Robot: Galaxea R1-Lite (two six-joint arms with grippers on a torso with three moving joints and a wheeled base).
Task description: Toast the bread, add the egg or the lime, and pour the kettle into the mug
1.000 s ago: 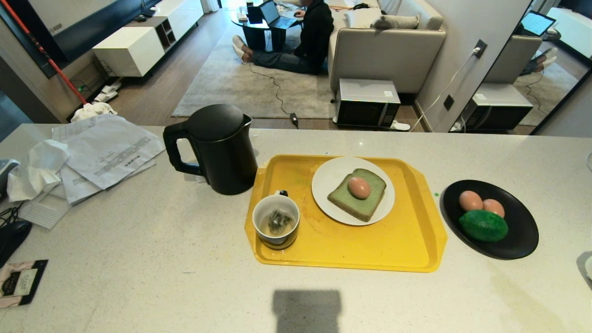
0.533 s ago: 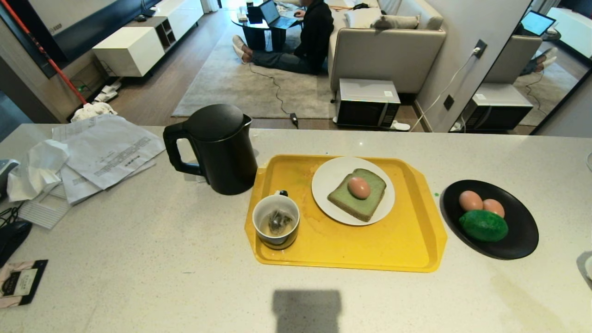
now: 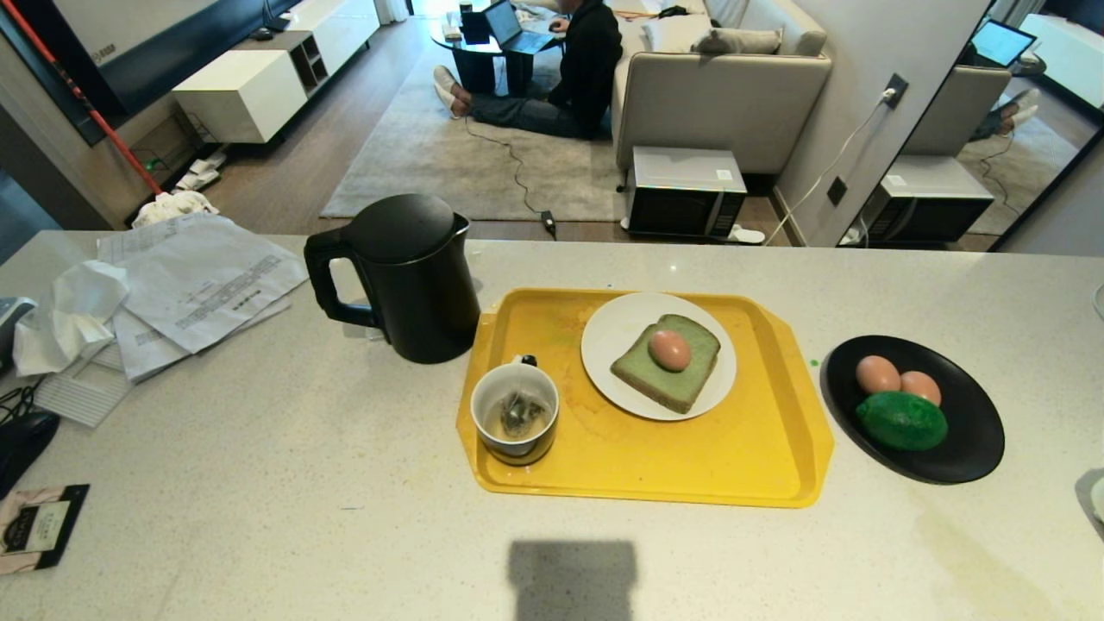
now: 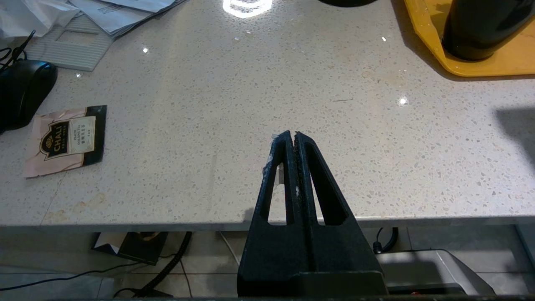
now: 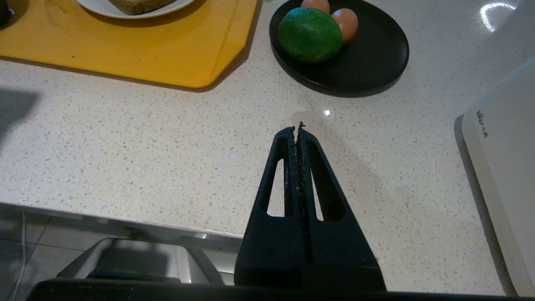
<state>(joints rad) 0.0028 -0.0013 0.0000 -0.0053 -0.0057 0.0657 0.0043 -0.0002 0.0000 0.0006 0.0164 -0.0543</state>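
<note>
1. The left gripper point(image 4: 294, 134) is hanging over the near edge of the counter point(image 3: 259, 448), its two fingers pressed together and holding nothing.
2. The right gripper point(image 5: 297, 127) is sitting over the near right part of the counter, its fingers likewise closed together on nothing.
3. The kettle point(image 3: 405, 276) is standing upright just left of the yellow tray point(image 3: 759, 448), its handle pointing left.
4. The mug point(image 3: 515, 412) is sitting in the tray's near left corner, holding a tea bag in pale liquid.
5. The bread point(image 3: 666, 362) is lying on a white plate point(image 3: 612, 332) at the far side of the tray, and the egg point(image 3: 669, 349) is resting on top of the slice.
6. The lime point(image 3: 901, 420) is lying on a black plate point(image 3: 975, 448) right of the tray, touching two eggs point(image 3: 897, 378) beyond it.
7. Papers point(image 3: 190, 280) are lying at the far left of the counter, and a tea sachet point(image 3: 39, 524) is lying at the near left.
8. A person point(image 3: 569, 73) is sitting on the floor far behind the counter.
</note>
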